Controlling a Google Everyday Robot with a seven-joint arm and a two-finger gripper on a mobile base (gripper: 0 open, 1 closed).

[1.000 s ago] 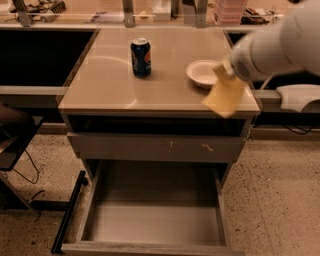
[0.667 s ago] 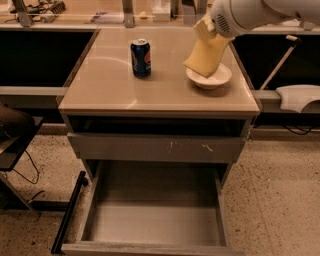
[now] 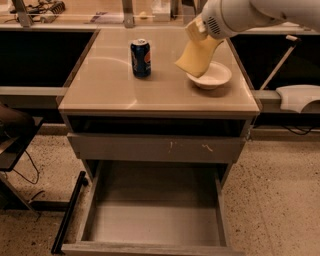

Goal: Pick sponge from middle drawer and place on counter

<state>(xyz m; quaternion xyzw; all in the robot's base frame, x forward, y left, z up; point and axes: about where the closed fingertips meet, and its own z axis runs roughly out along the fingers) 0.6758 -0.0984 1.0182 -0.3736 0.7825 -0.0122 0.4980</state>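
Over the preceding second the gripper (image 3: 187, 65) had travelled from the 4 o'clock corner of the counter (image 3: 125, 90) toward 12 o'clock, and in the last interval it had edged slightly toward 9 o'clock; the other objects had kept their places. At this moment the gripper hung from the white arm (image 3: 240, 15), which entered from 1 o'clock. At its end a pale yellow shape slanted down toward 7 o'clock, over the 10 o'clock rim of the white bowl (image 3: 217, 77). I could not tell whether the gripper was open or clamped. I also could not locate the sponge, as I could not tell sponge from gripper in the yellow shape. The soda can (image 3: 141, 58) stood upright at 11 o'clock from the counter's centre, well apart from the bowl at 2 o'clock. Below the scratched drawer front (image 3: 155, 148), the middle drawer (image 3: 150, 222) stood pulled out toward 6 o'clock, its grey floor in view.
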